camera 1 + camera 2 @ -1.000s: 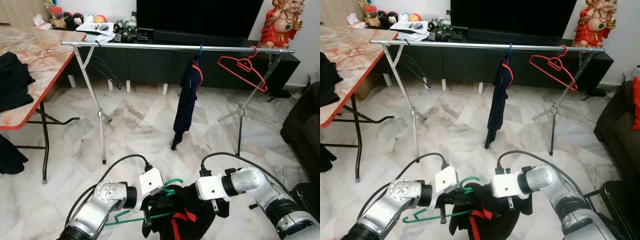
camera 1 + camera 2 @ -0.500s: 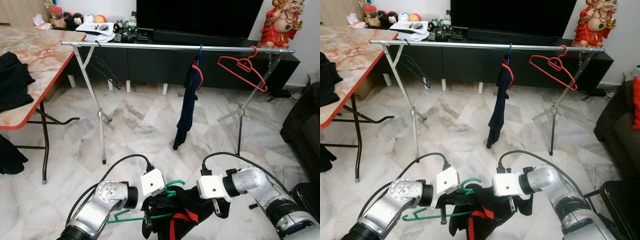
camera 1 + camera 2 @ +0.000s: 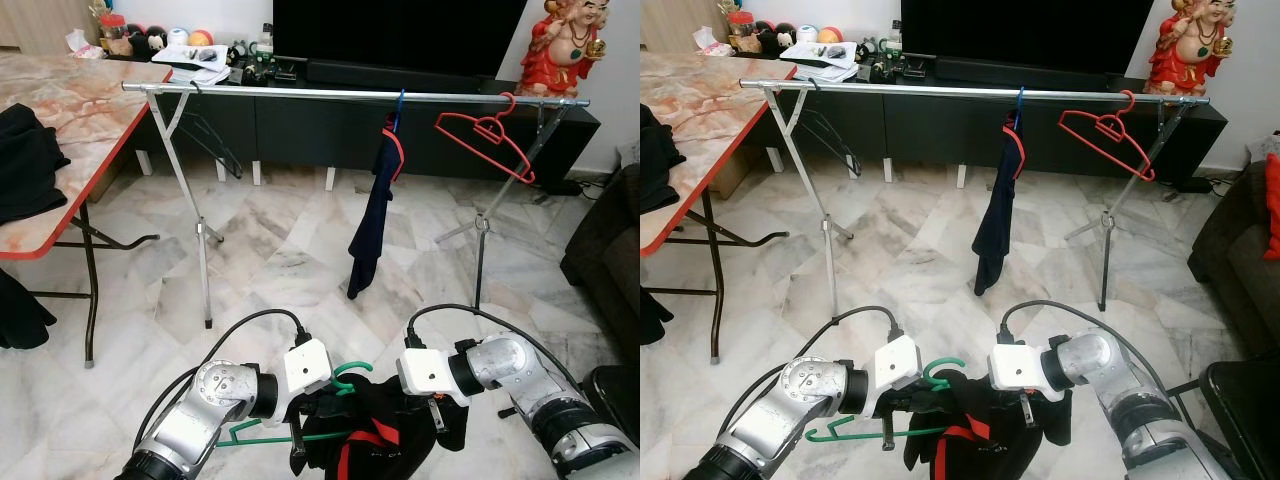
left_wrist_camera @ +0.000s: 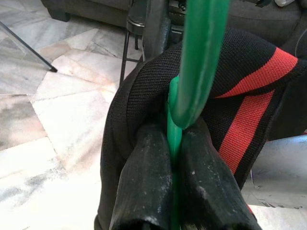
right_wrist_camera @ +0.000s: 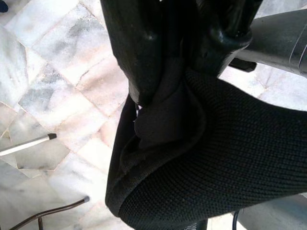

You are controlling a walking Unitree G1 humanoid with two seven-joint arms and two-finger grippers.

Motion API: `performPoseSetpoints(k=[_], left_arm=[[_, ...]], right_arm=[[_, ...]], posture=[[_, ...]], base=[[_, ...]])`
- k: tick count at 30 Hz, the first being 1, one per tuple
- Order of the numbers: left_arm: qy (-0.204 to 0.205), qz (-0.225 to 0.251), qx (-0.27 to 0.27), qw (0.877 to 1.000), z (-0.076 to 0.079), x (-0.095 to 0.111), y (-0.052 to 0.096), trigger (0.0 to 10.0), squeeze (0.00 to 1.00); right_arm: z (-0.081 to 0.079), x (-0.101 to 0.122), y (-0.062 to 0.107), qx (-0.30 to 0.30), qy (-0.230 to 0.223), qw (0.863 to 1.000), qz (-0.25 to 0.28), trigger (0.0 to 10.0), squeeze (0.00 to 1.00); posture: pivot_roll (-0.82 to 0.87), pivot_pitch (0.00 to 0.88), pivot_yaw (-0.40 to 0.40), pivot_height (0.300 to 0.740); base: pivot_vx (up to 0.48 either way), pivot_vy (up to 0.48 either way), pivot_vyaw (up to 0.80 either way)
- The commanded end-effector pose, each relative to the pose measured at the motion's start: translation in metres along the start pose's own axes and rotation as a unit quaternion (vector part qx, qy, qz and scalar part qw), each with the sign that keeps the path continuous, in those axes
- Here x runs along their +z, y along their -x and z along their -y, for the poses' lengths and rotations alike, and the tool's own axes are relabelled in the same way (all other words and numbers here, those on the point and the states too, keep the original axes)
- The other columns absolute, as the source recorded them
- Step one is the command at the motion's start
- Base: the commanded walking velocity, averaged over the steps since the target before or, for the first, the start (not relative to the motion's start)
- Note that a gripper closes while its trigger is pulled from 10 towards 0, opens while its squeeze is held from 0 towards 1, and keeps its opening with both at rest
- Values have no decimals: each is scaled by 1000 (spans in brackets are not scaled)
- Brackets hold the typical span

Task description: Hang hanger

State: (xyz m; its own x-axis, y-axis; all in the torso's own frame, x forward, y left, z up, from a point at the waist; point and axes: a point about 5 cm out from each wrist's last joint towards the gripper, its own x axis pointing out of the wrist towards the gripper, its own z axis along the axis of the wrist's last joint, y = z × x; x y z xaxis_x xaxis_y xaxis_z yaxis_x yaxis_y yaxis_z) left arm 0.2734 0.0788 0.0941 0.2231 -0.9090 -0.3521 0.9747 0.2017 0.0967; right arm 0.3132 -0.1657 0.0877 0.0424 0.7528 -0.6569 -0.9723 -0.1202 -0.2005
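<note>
Out ahead of me the rail runs across the room on its splayed legs, well apart from my arms, with a dark garment drooping from its middle, a red hanger tilted near the right end, and a bare stretch between the left legs and that garment. To my left the desk carries a dark heap of cloth. Down low, close to my chest, I have the shirt, black knit with a red stripe, draped on the green hanger. My left end effector is pinched narrow right on the hanger's neck, just under the hook, fingers pressed to either side of the green wire with cloth bunched around them. My right end effector is clamped onto a fold of the shirt, steadying it. I judge the load light and floppy: the knit will sag and could slide off a shoulder, while the thin hanger is stiff but may twist in the grip. The neck is the place to hold, leaving the hook free for the rail.
</note>
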Motion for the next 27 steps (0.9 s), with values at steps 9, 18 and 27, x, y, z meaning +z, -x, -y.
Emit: performPoseSetpoints(k=[9,18,27], left_arm=[[-40,12,-5,999,-5,21,-3,10000,1000],[-29,4,-35,999,-1,19,3,10000,1000],[-28,-39,-49,998,-3,11,22,10000,1000]], right_arm=[[-6,-2,-6,12,-7,1000,5,0,0],[-7,-6,-5,6,-9,1000,-8,0,0],[-8,-16,-1,-30,-18,998,-43,0,0]], posture=[[21,84,-108,721],[22,94,-113,721],[29,104,-118,721]], base=[[0,0,0],[0,0,0],[0,0,0]])
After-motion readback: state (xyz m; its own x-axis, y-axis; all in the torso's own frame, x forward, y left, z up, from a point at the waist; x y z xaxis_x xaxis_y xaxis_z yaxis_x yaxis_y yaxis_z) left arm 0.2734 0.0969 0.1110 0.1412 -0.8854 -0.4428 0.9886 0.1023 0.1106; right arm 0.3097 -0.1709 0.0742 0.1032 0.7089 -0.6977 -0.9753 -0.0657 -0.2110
